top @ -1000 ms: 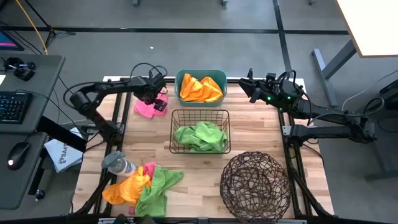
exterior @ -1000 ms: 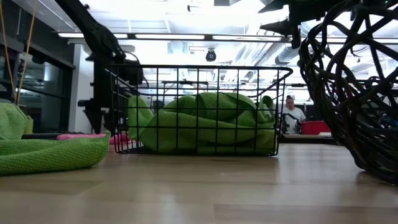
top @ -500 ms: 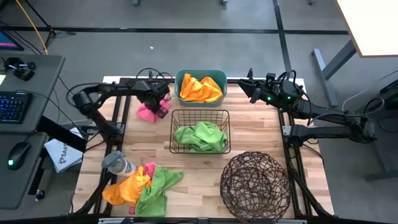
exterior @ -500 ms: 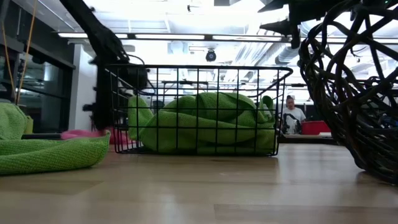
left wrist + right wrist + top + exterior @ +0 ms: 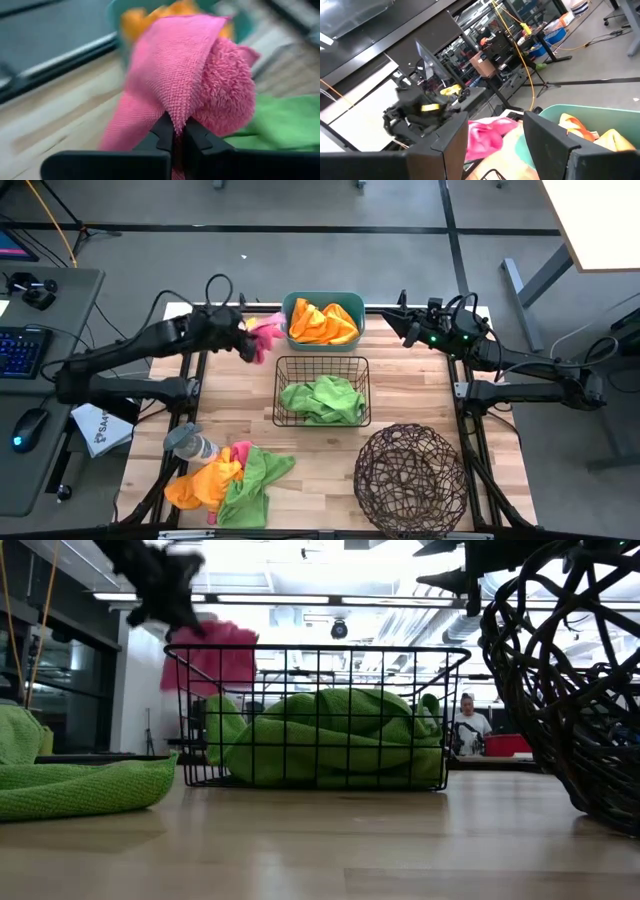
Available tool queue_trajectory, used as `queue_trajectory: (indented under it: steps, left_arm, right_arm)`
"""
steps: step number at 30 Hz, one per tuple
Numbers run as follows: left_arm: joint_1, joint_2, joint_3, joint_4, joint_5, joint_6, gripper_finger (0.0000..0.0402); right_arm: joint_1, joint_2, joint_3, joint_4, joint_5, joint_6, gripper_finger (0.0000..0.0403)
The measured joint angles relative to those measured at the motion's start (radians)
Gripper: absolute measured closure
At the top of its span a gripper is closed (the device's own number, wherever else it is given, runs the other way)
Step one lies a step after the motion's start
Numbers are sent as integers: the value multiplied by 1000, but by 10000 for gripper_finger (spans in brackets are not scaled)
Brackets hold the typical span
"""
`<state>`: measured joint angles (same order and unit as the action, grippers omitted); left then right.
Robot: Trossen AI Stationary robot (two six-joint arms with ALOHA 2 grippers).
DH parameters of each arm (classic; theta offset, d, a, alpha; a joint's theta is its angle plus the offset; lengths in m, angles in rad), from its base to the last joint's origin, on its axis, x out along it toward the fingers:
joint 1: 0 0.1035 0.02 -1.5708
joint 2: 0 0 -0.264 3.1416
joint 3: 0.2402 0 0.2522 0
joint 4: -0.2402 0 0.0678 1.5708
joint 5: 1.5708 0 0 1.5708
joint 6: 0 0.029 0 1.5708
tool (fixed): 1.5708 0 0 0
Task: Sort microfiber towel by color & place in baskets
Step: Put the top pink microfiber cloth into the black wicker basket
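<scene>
1. High view: left gripper [image 5: 250,340], raised beside the teal plastic tub [image 5: 323,302], pinches a fuzzy hot pink towel [image 5: 265,335].
2. Left wrist view: its fingers are clenched on a fold of looped pile.
3. Low view: the pink towel hangs lengthwise downward, off the table.
4. Right gripper [image 5: 403,326] waits, fingers apart, beside the tub.

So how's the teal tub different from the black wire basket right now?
The teal tub has solid plastic walls; the black wire basket is an open grid you can see through. The tub holds orange towels, the wire basket green towels. The tub sits at the table's far edge, with the left gripper holding a pink towel beside it; the wire basket sits mid-table. Both are rectangular, each holding one colour.
</scene>
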<state>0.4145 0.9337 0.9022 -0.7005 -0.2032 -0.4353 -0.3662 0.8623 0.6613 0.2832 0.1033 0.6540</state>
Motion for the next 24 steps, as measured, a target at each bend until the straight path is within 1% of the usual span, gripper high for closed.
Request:
queue_trajectory:
  steps: [3,6,9,12,14,17,21,24]
  left_arm:
    - [-101,4,28,44,-32,-16,401]
    - [-199,55,39,176,-45,-4,401]
    - [-279,143,60,329,-16,25,401]
    - [-349,261,115,454,32,67,401]
    - [-395,351,177,520,52,91,401]
    - [-458,491,300,605,73,140,402]
    - [-531,671,498,703,88,209,401]
    - [-576,806,652,724,90,221,401]
  right_arm:
    - [0,0,0,15,-28,44,219]
    - [0,0,0,37,-94,102,219]
    - [2,0,0,61,-198,152,219]
    - [2,0,0,104,-307,186,219]
    - [2,-6,0,130,-352,198,219]
    - [2,-25,0,149,-383,188,219]
    - [2,-62,0,147,-401,128,219]
    - [0,-105,0,148,-401,63,219]
